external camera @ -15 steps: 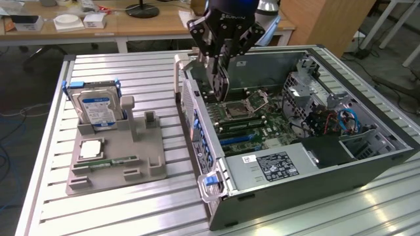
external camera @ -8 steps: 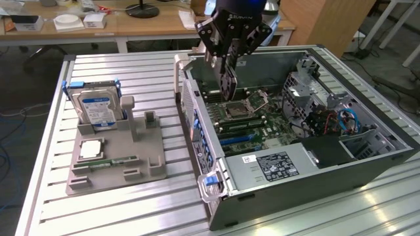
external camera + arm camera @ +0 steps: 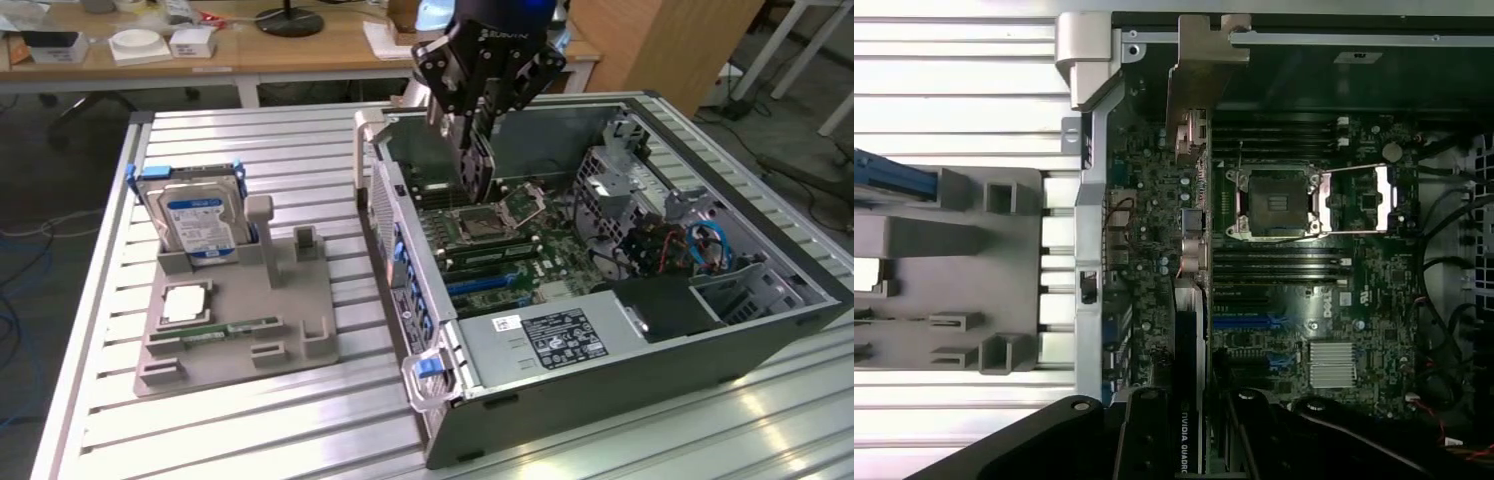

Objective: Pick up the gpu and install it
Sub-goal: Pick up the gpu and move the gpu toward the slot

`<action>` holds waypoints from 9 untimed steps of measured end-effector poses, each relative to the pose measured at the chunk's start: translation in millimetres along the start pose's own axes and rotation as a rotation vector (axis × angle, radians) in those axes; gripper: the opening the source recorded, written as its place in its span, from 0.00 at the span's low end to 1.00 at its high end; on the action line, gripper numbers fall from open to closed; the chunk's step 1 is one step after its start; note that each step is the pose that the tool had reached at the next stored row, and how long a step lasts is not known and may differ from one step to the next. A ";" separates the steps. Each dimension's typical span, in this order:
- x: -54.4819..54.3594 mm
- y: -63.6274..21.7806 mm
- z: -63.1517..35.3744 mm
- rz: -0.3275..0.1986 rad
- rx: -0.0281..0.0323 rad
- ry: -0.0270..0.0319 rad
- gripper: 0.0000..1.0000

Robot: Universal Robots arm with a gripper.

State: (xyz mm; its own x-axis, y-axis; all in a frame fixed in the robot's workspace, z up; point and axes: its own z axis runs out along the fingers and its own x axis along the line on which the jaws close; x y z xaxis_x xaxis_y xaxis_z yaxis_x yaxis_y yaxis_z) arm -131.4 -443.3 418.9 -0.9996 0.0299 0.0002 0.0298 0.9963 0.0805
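My gripper (image 3: 478,112) hangs over the open computer case (image 3: 747,330), shut on the gpu (image 3: 474,165). The card is held on edge, upright, above the motherboard (image 3: 514,255) and near the case's rear wall. In the wrist view the gpu (image 3: 1189,250) appears edge-on, with its silvery bracket (image 3: 1194,80) at the far end and printed lettering by my gripper (image 3: 1189,445). One dark finger (image 3: 1144,440) shows on each side of the card. The blue expansion slots (image 3: 1254,322) lie on the board beside the card's edge.
A grey holder tray (image 3: 234,320) sits on the slatted table at the exterior view's left. It carries a silver hard drive (image 3: 198,222), a processor chip (image 3: 184,303) and a memory stick (image 3: 220,330). Cables (image 3: 674,250) and a drive cage crowd the case's far side. A wooden desk stands behind.
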 end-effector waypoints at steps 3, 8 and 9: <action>-5.9 0.2 0.0 0.000 0.0000 0.0000 0.26; -19.8 0.6 0.0 0.000 -0.0001 0.0000 0.26; -22.4 0.7 0.0 0.000 -0.0001 0.0000 0.26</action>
State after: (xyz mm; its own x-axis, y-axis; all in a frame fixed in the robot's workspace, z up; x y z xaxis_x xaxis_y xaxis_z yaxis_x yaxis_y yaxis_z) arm -109.0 -443.3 418.9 -0.9996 0.0298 0.0001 0.0297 0.9963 0.0806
